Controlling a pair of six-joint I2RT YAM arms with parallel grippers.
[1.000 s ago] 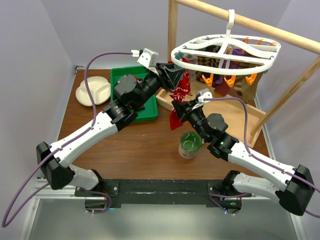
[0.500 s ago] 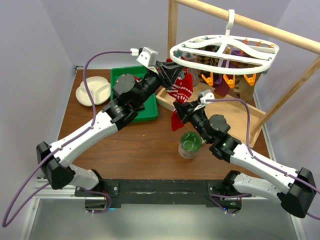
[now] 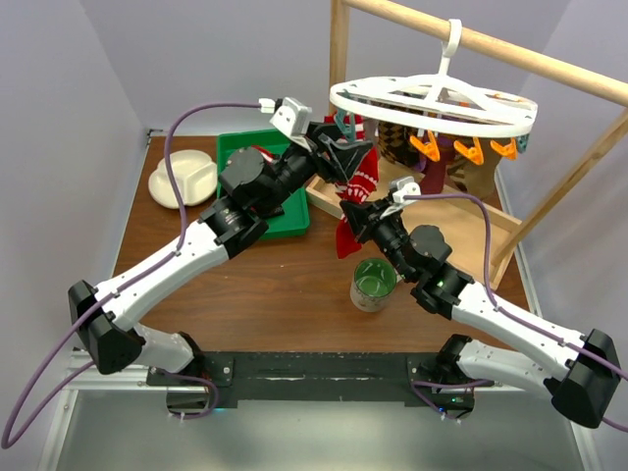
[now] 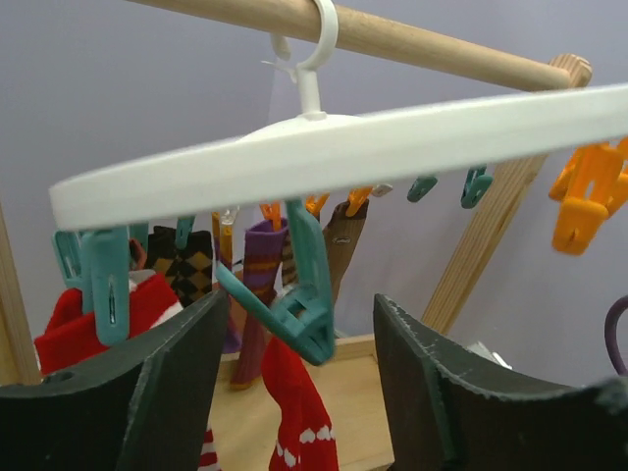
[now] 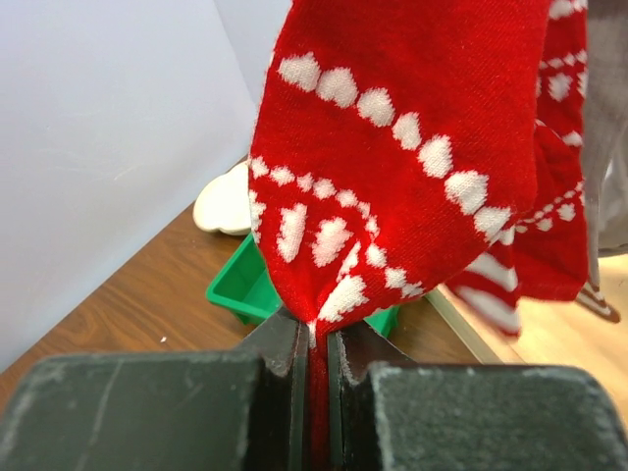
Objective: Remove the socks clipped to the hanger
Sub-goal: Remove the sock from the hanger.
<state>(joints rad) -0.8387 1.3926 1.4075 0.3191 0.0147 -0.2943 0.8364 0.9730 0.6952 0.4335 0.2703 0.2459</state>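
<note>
At far right, hanger (image 3: 373,103) hooked on a pole (image 3: 510,49), socks (image 3: 361,182) clipped beneath it, above a board (image 3: 491,231) on the table (image 3: 275,294). Left of the board, a bin (image 3: 233,147), then a dish (image 3: 182,182) farther left. In front of the board, near the table's middle, a cup (image 3: 373,283).

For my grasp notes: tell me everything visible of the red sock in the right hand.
The red sock is soft knit with rows of white dots and stripes. It hangs below the hanger's rim, its middle pinched in the shut right hand. How its top is fastened cannot be told.
</note>
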